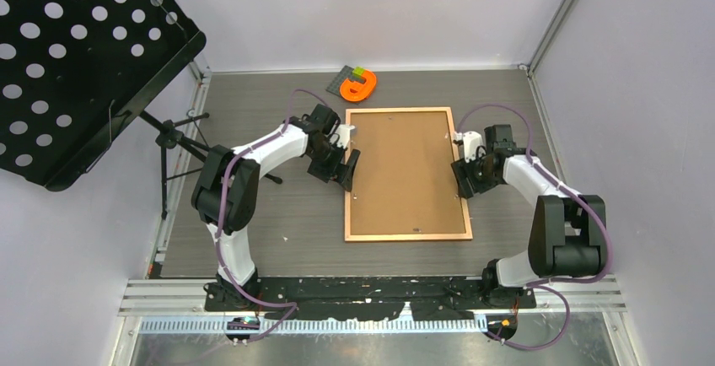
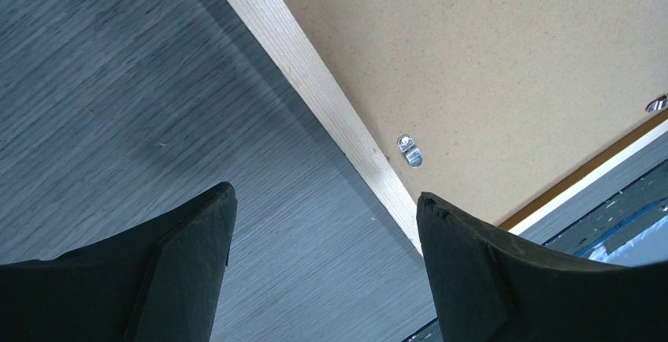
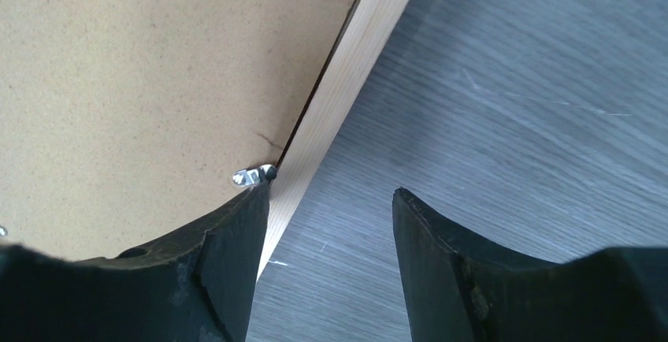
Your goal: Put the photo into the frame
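The frame (image 1: 408, 235) lies face down in the middle of the tabletop (image 1: 278, 214), long sides running near to far, with the brown backing board (image 1: 405, 172) seated inside it. The photo is not in view, and it is impossible to tell whether it sits under the board. If it does, what is left is probably only fastening the board. If not, the board must come out first.

The left end effector (image 1: 346, 170) hangs at the frame's left rail, toward the far half. Its jaws stand wide apart and hold nothing. From its wrist view the rail runs down toward the right-hand finger, and a turn clip (image 2: 410, 150) sits on the board just beside the rail.

The right end effector (image 1: 465, 177) is at the right rail, jaws partly apart and empty. One finger is over the board's edge, its tip just beside another turn clip (image 3: 254, 176), and the other finger is over bare tabletop, with the rail between them.
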Robot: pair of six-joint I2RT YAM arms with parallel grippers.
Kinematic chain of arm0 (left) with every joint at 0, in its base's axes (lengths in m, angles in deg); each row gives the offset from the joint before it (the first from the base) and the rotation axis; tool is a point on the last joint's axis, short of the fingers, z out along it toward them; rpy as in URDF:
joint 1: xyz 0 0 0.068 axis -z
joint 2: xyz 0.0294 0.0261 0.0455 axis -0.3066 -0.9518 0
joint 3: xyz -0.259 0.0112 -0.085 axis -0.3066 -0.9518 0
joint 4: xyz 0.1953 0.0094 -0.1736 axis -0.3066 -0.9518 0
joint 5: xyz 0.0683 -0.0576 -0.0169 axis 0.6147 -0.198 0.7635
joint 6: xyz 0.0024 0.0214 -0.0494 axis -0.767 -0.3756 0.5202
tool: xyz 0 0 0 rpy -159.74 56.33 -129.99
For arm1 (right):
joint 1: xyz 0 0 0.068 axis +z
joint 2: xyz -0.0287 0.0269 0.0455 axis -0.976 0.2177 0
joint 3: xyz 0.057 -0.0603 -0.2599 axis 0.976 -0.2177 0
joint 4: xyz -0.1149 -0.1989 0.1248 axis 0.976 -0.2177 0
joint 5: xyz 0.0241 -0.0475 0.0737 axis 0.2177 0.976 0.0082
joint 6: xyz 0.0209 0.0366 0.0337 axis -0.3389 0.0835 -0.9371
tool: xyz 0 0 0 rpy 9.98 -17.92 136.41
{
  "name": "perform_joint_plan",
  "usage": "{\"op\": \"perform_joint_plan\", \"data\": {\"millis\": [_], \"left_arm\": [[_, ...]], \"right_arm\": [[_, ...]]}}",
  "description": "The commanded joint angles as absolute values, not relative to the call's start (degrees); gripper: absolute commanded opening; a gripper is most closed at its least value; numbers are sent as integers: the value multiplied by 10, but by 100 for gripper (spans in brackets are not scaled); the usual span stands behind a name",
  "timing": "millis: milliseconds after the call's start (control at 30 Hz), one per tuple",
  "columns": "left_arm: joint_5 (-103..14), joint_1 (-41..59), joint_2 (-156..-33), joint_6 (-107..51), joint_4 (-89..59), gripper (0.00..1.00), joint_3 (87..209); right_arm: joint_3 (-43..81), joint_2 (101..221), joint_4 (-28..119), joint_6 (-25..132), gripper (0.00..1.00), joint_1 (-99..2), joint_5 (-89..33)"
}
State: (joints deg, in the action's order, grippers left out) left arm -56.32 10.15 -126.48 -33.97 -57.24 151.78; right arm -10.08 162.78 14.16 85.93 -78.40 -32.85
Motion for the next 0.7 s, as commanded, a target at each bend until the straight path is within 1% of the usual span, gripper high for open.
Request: {"op": "perform_joint_plan", "data": {"millis": [0,400,667], "left_arm": [[-568,98,-1240,-346,-579,84,1528],[-578,99,-1255,-338,-566,83,1511],[-606,99,-1287,-318,-558,78,1509]], "right_arm": [[-104,1596,201,853,63,-781,-309],[-107,1600,202,851,63,-775,-317],[-110,1581,183,862,63,-775,-320]]}}
